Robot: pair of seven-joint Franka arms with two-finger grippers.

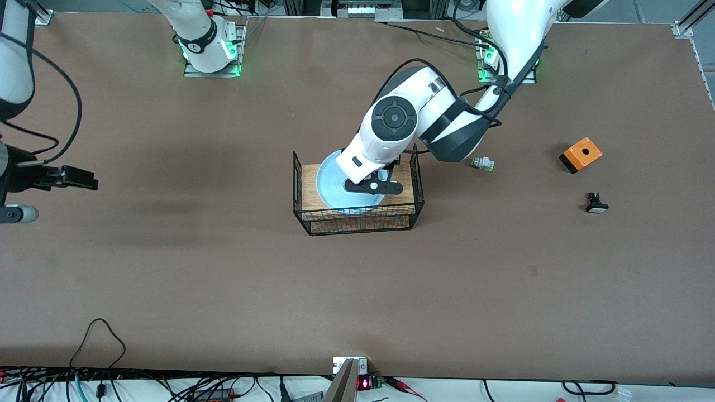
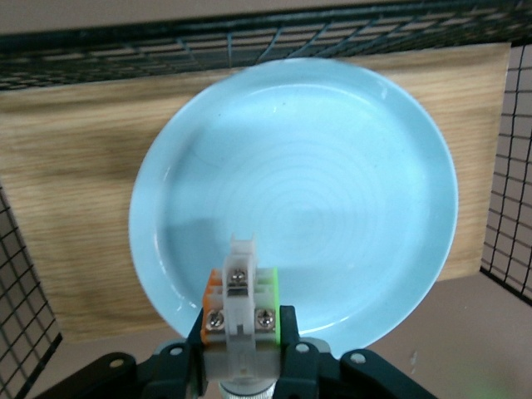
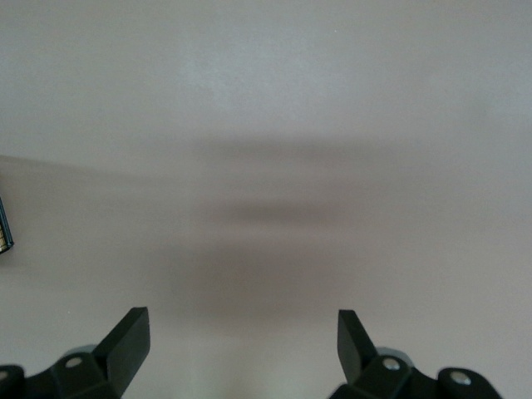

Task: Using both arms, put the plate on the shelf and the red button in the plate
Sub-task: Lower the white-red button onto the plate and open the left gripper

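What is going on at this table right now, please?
The left gripper holds the red button over the plate, which sits on the wooden board inside the wire rack. The right gripper waits open over bare table toward its own end. A similar white part, an orange box and a black button lie toward the left arm's end.

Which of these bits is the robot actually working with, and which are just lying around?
In use: plate in the wire rack; red button held by left hand over it.
Lying about: white-green part, orange box, black button. Right hand waits, open.
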